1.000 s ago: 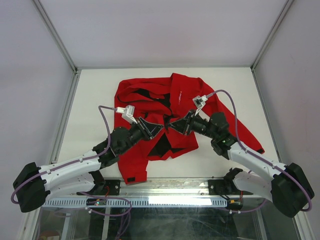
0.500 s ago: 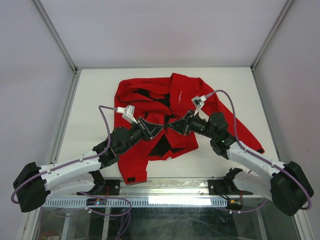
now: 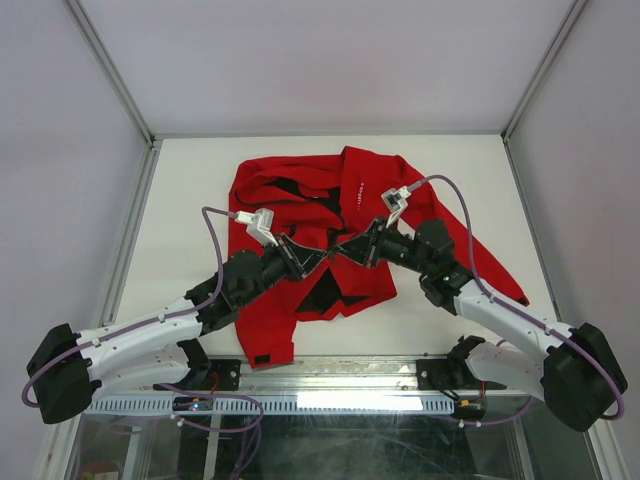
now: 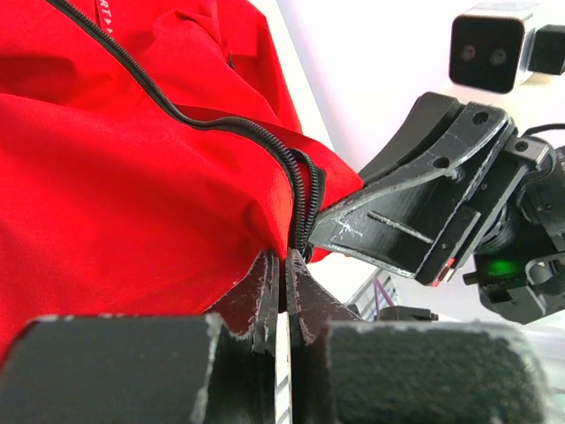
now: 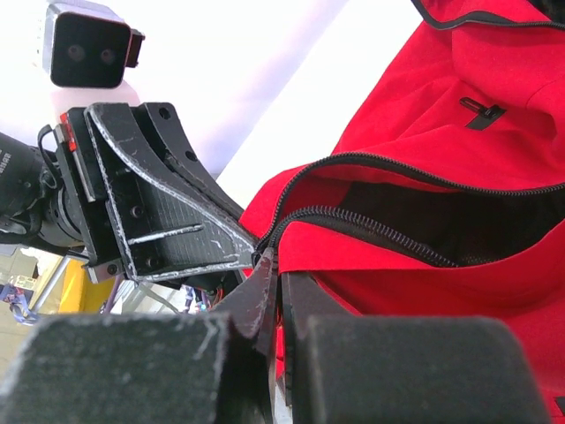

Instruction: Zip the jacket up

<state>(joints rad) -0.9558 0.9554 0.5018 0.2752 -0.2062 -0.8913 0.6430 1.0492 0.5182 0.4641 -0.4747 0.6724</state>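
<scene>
The jacket [image 3: 365, 170] lies crumpled in the middle of the white table [image 3: 190, 200], more toward the far side. Its front is open, so the black lining [image 3: 322, 292] shows. One sleeve [image 3: 495, 270] stretches to the right and toward the near edge, and small white lettering [image 3: 357, 190] is on the chest part. Both arms reach in over the jacket, and their tips meet almost at the same spot above its middle. The left gripper [image 3: 324, 256] is clenched on the jacket edge. In the left wrist view its two fingers [image 4: 265, 278] stand nearly together and the red cloth [image 4: 132, 177] with the dark zipper [image 4: 296, 177] goes down between them. The right gripper [image 3: 341, 250] is also clenched on the jacket. In the right wrist view its tips [image 5: 275, 269] pinch the edge of the cloth [image 5: 424, 115] at the place where the two zipper rows [image 5: 371, 225] run together. The rows spread apart toward the right of that view, with dark lining between them. Each wrist view shows the other gripper just beside its own: the right one [image 4: 322, 237] and the left one [image 5: 250, 253]. Whether the two grippers touch each other, I cannot tell.
</scene>
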